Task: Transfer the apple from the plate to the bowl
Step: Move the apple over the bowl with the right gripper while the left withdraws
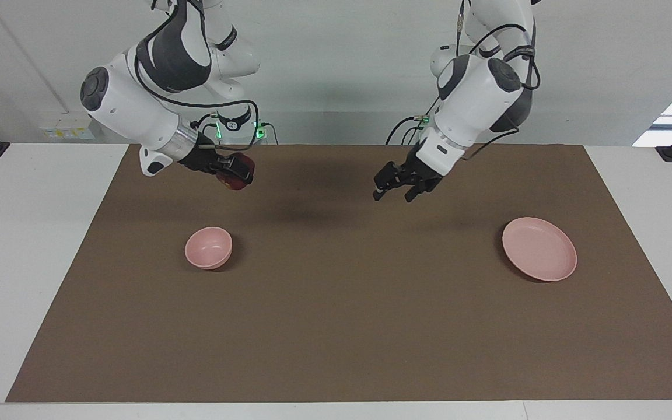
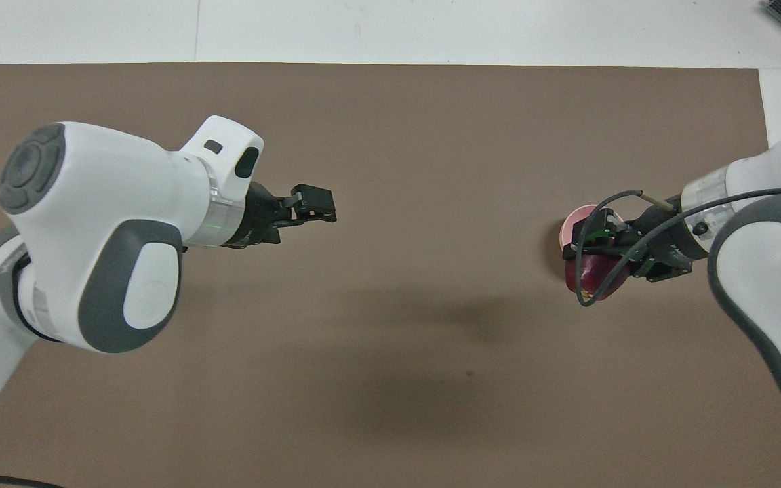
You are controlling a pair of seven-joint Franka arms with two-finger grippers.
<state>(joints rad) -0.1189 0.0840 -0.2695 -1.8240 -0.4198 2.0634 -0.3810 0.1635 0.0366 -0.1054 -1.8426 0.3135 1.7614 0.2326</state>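
— Apple first: where do we have it?

— We carry the small, glossy dark red apple in the right gripper, jaws pinching it from the sides, up in the air above the brown mat that covers the desk. It hangs close to the small, deep, pale pink bowl, over the mat just robot-side of it.

— Why so high?

— We judge it is so the fruit clears the bowl's rim before we lower it. From the overhead view the apple covers part of the bowl, but the facing view shows they are well apart.

— And the wide, flat, pale pink plate?

— It sits bare toward the left arm's end of the desk; the apple is off it.

— The left gripper?

— It is moving away over the mat between bowl and plate, jaws spread and holding nothing, so it stays out of our way.

— What remains?

— We still need to centre over the bowl, lower, and release gently, lest the round apple roll out.
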